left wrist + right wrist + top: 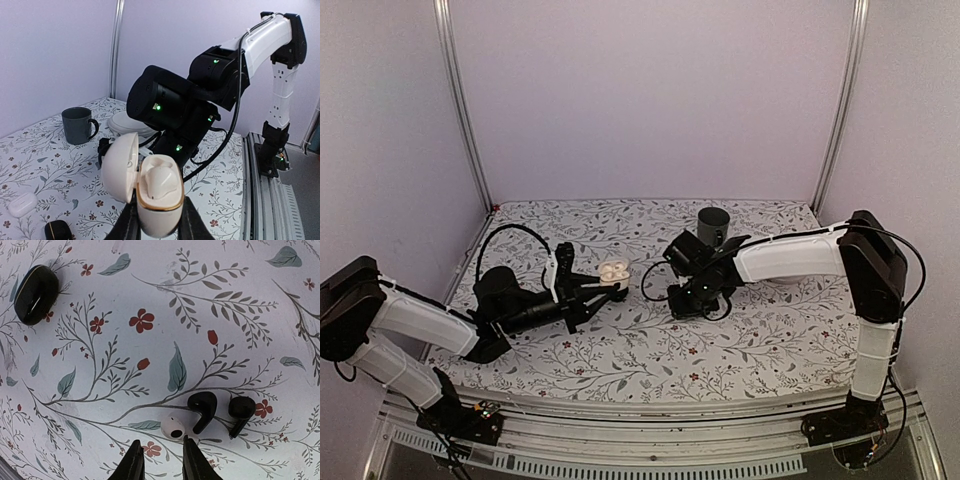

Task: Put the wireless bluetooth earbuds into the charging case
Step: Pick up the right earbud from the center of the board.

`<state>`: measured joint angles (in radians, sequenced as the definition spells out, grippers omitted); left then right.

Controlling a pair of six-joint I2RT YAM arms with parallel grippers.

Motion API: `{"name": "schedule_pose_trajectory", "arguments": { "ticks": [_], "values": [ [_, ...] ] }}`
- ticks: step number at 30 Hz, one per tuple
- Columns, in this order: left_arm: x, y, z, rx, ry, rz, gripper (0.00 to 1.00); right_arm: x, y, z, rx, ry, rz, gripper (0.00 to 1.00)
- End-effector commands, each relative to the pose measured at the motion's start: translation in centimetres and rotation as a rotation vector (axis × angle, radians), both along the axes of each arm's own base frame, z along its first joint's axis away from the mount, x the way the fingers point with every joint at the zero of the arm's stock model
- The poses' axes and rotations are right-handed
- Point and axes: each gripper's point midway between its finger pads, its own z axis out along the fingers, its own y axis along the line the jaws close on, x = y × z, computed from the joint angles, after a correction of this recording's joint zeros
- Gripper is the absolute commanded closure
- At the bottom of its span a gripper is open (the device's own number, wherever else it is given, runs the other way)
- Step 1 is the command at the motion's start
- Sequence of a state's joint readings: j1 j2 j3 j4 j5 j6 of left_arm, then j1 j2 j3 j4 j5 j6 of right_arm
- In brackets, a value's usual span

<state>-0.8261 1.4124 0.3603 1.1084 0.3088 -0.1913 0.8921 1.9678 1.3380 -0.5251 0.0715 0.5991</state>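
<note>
Grips the cream charging case (pixel 157 192) in the closed left pincer (pixel 159 222), raised off the tabletop (pixel 40 165), lid swung open, a white form seated in one well, impossible to call earbud or moulding. Hangs the right pincer (pixel 162 464) low over the loose earbuds, jaws slightly parted and empty, with the white earbud (pixel 173 427) just ahead of the tips, touching or all but touching a black earbud (pixel 202 409), and a second black earbud (pixel 241 411) just beside that. Likely ways of going wrong from here: closing on so tight a cluster and catching a black one along with the white, or flicking the neighbours off across the cloth; pinching a slick rounded shell off-centre and squirting it out; carrying it tilted and jamming it on the gold rim rather than dropping it into the well; bumping the raised case with the right wrist, given such close quarters between the arms; choosing a black earbud for a cream case, probably a mismatch. Counts three loose earbuds, one white and two black; one cream case in hand; one black case (pixel 36 294) well apart from the earbuds; one small white closed case (pixel 22 204); one dark mug (pixel 77 125).
</note>
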Motion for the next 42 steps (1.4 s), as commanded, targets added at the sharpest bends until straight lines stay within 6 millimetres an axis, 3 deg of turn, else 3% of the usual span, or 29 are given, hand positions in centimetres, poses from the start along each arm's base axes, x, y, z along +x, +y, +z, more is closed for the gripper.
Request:
{"name": "schedule_pose_trajectory", "arguments": {
  "ticks": [1, 9, 25, 33, 42],
  "values": [
    [0.0, 0.2, 0.6, -0.006, -0.021, -0.008, 1.0, 0.3, 1.2, 0.3, 0.013, -0.003, -0.047, 0.73],
    [0.1, 0.6, 0.9, -0.008, -0.028, 0.005, 1.0, 0.5, 0.6, -1.0, -0.041, 0.012, -0.086, 0.78],
    [0.2, 0.4, 0.4, -0.007, -0.013, 0.0, 1.0, 0.2, 0.2, 1.6, -0.031, -0.049, -0.106, 0.75],
    [0.2, 0.4, 0.3, -0.007, -0.012, -0.002, 1.0, 0.0, -0.9, 1.2, -0.044, -0.051, -0.143, 0.74],
    [0.1, 0.3, 0.2, -0.008, -0.008, -0.006, 1.0, 0.2, -0.6, -0.2, -0.045, -0.03, -0.145, 0.73]
  ]
}}
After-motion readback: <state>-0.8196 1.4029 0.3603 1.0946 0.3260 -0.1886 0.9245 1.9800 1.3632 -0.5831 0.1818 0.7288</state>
